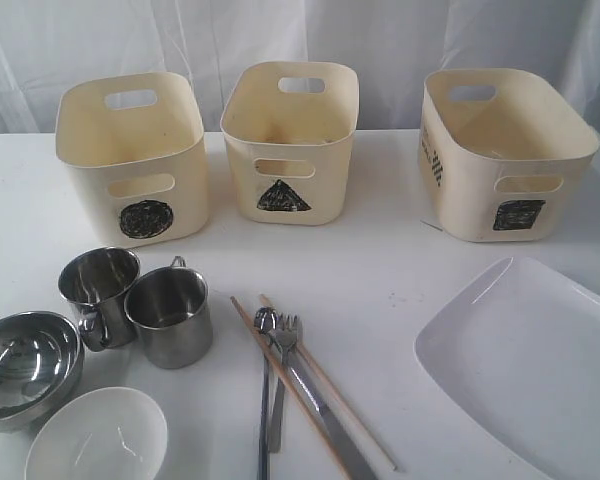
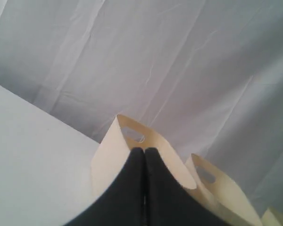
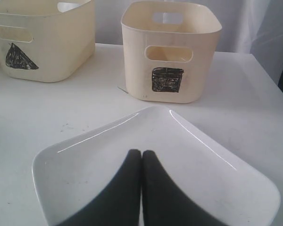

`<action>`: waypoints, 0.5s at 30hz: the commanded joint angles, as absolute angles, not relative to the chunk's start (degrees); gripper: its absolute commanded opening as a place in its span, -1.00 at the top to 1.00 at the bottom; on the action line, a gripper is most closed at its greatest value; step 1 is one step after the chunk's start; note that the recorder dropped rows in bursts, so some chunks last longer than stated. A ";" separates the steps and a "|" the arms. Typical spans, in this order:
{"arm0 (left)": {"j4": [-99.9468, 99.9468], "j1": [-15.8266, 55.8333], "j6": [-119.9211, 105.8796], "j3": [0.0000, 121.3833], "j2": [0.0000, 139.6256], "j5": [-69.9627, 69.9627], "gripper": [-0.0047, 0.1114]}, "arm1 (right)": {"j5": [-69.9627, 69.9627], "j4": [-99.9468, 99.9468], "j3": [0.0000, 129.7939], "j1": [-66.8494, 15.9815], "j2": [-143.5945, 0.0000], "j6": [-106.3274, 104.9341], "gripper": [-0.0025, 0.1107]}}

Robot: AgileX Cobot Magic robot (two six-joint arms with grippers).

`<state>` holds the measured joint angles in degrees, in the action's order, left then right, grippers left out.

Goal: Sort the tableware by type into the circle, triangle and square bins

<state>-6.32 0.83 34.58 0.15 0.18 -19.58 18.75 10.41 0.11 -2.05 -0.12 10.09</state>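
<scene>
Three cream bins stand in a row at the far side of the desk (image 1: 380, 255), each with a black scribbled shape on its front. The circle bin (image 1: 130, 160) is on the left, the triangle bin (image 1: 290, 140) in the middle and the square bin (image 1: 505, 150) on the right. Dark marks on the square bin's left wall are too small to read.

Near left, a steel mug (image 1: 98, 285) touches a second steel mug (image 1: 170, 318). Nearer still lie a steel bowl (image 1: 25, 365) and a white bowl (image 1: 97, 435). At near centre the spoon (image 1: 265, 320), fork (image 1: 290, 330), knife (image 1: 330, 425) and wooden chopsticks (image 1: 305, 395) lie bundled together. The white plate (image 1: 530, 370) lies near right.

The left hand (image 2: 144, 149) is clenched on nothing, before a cream bin. The right hand (image 3: 141, 151) is clenched and empty over the white plate.
</scene>
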 commanded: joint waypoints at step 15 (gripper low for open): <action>-45.88 0.69 -40.39 40.19 40.94 0.00 0.92 | 17.91 10.53 0.00 -2.21 0.00 10.36 0.96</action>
<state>-44.81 0.80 -32.44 33.62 32.48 -19.41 18.75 10.41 0.11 -2.05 -0.12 10.09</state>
